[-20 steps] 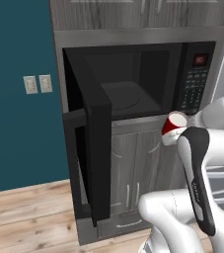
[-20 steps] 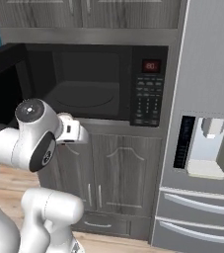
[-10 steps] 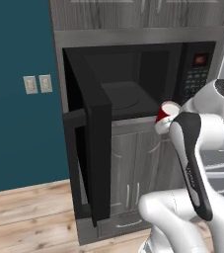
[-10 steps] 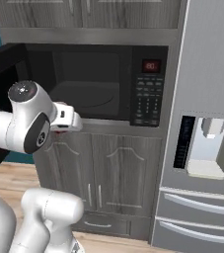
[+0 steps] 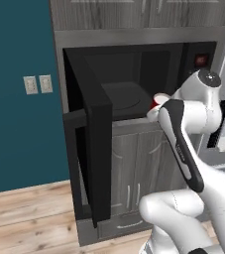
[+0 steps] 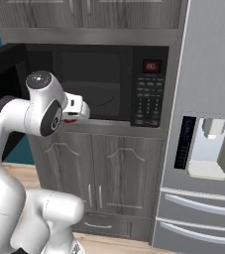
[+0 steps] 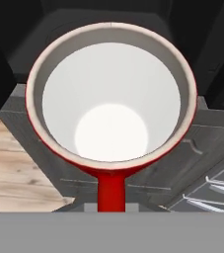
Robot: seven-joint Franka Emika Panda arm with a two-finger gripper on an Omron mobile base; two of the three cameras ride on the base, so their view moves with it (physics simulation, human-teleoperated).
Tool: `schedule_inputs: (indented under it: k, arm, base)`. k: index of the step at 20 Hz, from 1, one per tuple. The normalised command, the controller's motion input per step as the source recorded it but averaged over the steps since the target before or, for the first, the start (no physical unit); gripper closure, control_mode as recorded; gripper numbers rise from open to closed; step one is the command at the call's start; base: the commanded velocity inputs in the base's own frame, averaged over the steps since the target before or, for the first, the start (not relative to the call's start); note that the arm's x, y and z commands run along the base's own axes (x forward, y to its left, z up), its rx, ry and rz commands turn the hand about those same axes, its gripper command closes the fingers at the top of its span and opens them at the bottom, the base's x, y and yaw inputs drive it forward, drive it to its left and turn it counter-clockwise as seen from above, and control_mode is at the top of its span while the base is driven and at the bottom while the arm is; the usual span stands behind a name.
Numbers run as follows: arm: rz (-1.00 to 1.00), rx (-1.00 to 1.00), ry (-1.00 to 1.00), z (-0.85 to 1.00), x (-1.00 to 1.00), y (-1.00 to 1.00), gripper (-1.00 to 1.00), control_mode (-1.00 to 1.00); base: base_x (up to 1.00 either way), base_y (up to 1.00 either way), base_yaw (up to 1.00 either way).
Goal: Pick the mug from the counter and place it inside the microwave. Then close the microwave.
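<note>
From the left base view we see the red mug [image 5: 158, 100] at the microwave [image 5: 134, 94] mouth, beside its swung-out door [image 5: 91, 144]. From the right, it peeks beneath the wrist, well left of the keypad [image 6: 148, 101]. In the hand view our pincer looks clamped on its handle, cavity ahead. We judge insertion underway; next, push inward, lower, release.

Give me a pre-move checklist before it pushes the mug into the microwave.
1. Mug carried at the hand: ok, it sits right under the hand camera.
2. Grip by the gripper: ok, the mug moves along with it.
3. Microwave door swung open: ok.
4. Microwave cavity free of other items: ok, as far as it can be seen.
5. Mug already inside: not ok, it is at the front opening.
6. Mug empty: ok, white inside.
</note>
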Motion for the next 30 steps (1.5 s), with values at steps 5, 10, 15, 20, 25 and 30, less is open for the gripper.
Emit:
schedule_inputs:
  k: [5,10,15,20,25,30]
  arm:
    - [0.0,0.0,0.0,0.05,0.25,0.04,1.0,-1.0]
    - [0.0,0.0,0.0,0.01,0.18,0.06,1.0,-1.0]
    - [0.0,0.0,0.0,0.0,0.16,0.17,1.0,-1.0]
    - [0.02,0.0,0.0,0.0,0.2,0.16,1.0,-1.0]
    - [0.05,0.0,0.0,0.0,0.35,0.04,1.0,-1.0]
    - [0.08,0.0,0.0,-0.01,0.45,0.0,1.0,-1.0]
  base:
    - [0.0,0.0,0.0]
    - [0.0,0.0,0.0]
    - [0.0,0.0,0.0]
    - [0.0,0.0,0.0]
    - [0.0,0.0,0.0]
    - [0.0,0.0,0.0]
